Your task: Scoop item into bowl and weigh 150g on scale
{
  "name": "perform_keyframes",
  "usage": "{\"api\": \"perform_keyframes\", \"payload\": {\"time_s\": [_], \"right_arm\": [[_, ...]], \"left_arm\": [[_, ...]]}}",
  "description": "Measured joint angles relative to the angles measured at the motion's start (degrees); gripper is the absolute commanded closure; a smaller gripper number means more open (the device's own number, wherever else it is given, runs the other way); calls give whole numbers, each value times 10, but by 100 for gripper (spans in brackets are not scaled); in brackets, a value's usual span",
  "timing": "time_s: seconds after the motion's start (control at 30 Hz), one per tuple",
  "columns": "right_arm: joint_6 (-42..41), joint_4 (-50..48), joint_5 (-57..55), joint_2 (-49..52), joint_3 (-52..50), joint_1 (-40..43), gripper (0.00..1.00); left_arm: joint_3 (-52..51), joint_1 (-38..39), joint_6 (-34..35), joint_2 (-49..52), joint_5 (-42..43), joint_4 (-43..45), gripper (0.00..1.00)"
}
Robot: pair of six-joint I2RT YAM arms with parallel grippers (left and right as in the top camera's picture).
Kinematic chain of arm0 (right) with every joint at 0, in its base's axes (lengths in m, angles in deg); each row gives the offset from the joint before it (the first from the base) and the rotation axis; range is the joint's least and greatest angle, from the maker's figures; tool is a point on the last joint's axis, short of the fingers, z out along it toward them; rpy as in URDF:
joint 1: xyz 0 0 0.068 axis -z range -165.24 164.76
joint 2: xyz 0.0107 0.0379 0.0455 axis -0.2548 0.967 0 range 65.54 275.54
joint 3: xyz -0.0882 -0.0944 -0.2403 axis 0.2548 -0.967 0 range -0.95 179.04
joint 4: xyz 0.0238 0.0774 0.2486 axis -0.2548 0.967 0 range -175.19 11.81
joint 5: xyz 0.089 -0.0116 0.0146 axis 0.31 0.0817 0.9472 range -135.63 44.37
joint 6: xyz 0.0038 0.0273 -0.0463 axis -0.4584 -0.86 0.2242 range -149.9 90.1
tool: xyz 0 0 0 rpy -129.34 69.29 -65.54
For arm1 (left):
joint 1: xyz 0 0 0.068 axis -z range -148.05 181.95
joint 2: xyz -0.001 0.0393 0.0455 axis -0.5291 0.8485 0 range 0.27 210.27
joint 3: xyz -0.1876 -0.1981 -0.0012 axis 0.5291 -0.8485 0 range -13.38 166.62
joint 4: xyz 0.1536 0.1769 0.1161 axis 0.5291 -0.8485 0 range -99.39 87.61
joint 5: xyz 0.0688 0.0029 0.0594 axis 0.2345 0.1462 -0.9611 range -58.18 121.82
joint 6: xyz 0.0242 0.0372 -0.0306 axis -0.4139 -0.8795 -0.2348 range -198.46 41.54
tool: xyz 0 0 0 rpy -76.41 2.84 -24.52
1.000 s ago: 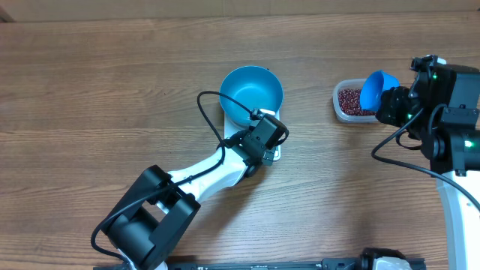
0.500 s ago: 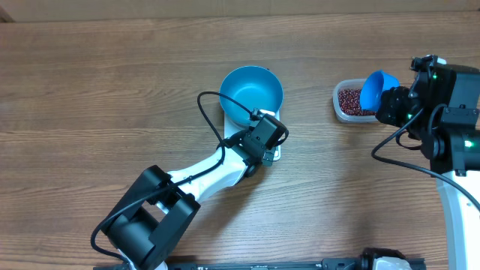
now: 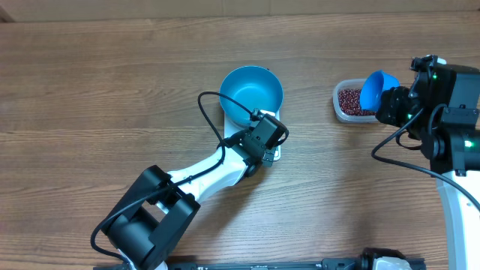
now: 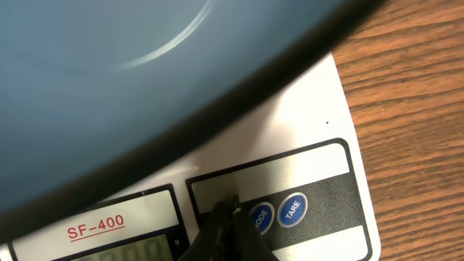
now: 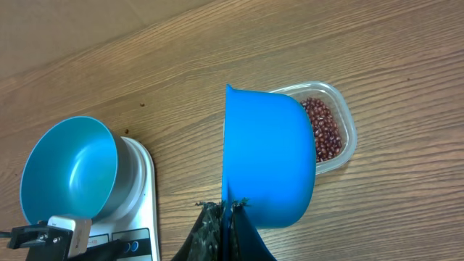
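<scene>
Left end effector, closed and empty, points at the scale buttons, likely to zero it under the empty bowl. Well to the right, the right end effector grips a scoop tilted above the tub of beans. Only counter lies between.

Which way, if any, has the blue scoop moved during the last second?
No. In the overhead view the blue scoop keeps the same place, overlapping the right end of the clear tub.
</scene>
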Motion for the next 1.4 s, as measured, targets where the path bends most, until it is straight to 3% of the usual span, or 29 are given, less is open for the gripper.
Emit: {"api": "perform_keyframes", "payload": {"time_s": [0.23,0.47,0.8,1.17,1.4], "right_arm": [[0,0,0,0,0,0,96],[0,0,0,0,0,0,96],[0,0,0,0,0,0,96],[0,0,0,0,0,0,96],[0,0,0,0,0,0,96]], "left_arm": [[3,0,-10,0,2,-4,96],[31,3,-45,-11,19,-65,96],[54,9,-70,-120,116,-75,96],[54,5,-76,-242,97,-100,96],[54,-49,-104,-311,102,-199,96]]}}
